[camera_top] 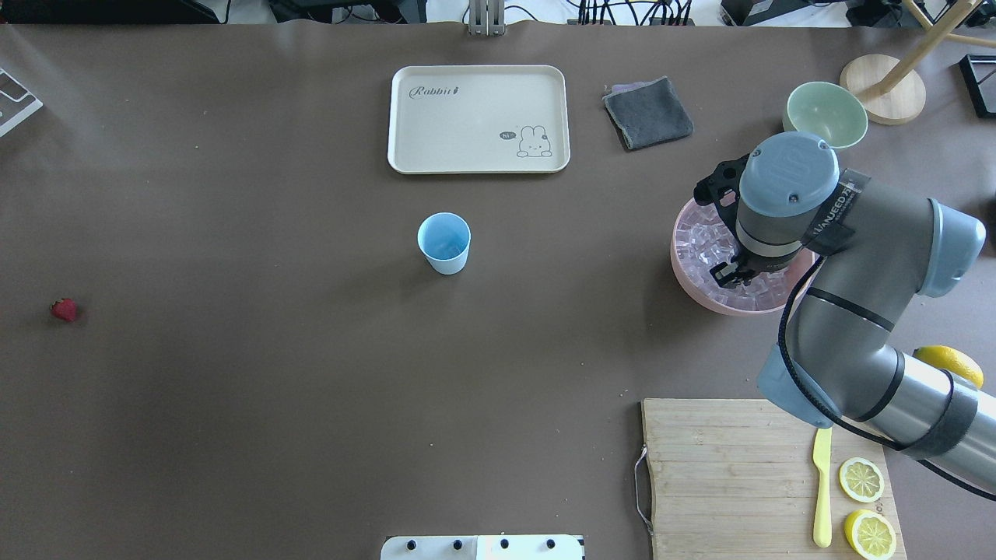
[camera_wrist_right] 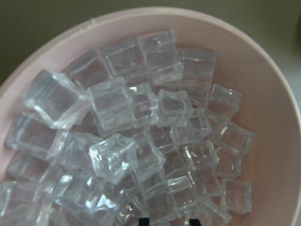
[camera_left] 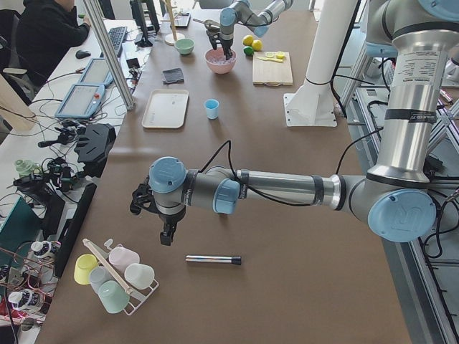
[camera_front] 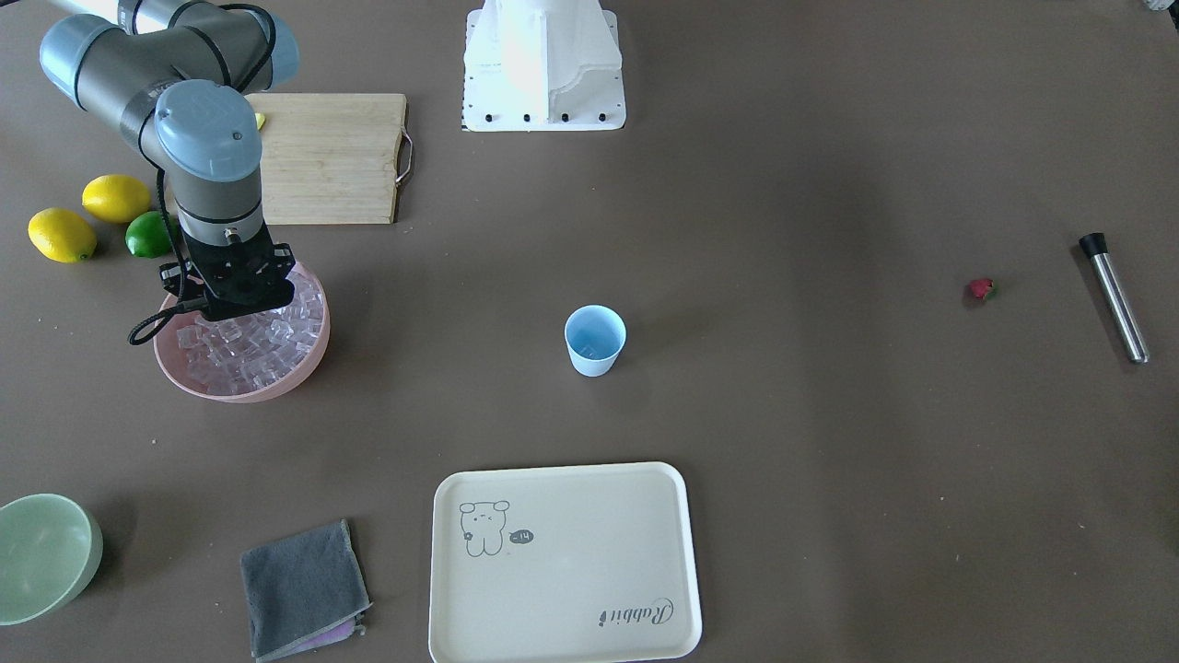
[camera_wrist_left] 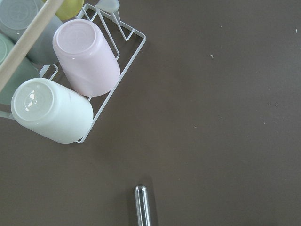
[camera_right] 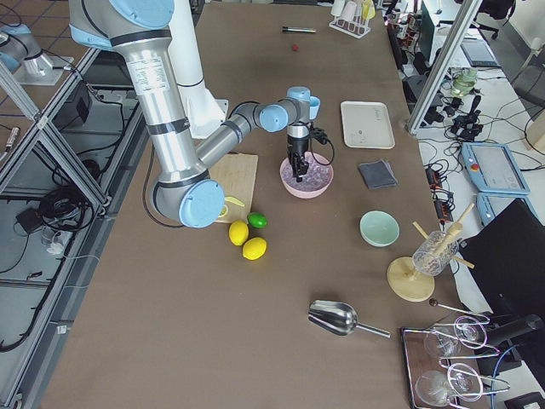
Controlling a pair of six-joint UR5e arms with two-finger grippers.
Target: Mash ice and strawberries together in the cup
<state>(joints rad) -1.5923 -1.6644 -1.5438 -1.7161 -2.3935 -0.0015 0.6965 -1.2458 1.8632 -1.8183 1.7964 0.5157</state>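
The pale-blue cup (camera_front: 594, 339) stands upright in the middle of the table, apart from both arms. Far off on the robot's left side lies the small red strawberry (camera_front: 980, 291). A pink bowl (camera_front: 276, 385) holds several clear ice cubes (camera_wrist_right: 113, 155). My right gripper (camera_wrist_right: 168, 220) reaches down into that pile, its fingertips (camera_wrist_right: 143, 220) a cube's width apart with ice between them. My left gripper (camera_left: 166, 236) hangs above the table near a metal rod (camera_left: 214, 259); I cannot tell whether it is open or shut.
A cream tray (camera_front: 562, 562), grey cloth (camera_front: 302, 589) and pale-green bowl (camera_front: 41, 552) lie along the far edge. Two lemons (camera_front: 62, 235), a lime (camera_front: 147, 235) and a cutting board (camera_front: 332, 157) sit by the pink bowl. A wire rack of cups (camera_wrist_left: 75, 89) is below the left wrist.
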